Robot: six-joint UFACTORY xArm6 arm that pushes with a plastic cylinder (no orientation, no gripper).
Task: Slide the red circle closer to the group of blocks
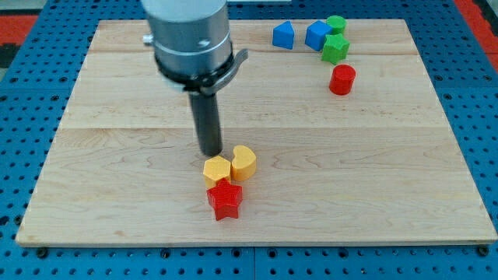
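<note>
The red circle (341,79), a short cylinder, stands at the view's upper right, just below a green star-like block (335,49). Close above are a green circle (336,24), a blue cube-like block (317,35) and a blue triangular block (283,35). My tip (211,152) rests on the board left of centre, far to the left of and below the red circle. It sits just above a yellow hexagon-like block (217,169), beside a yellow heart (243,162). A red star (225,199) lies below those.
The wooden board (117,155) lies on a blue pegboard surface (23,117). The arm's grey housing (189,39) hangs over the board's upper left-centre.
</note>
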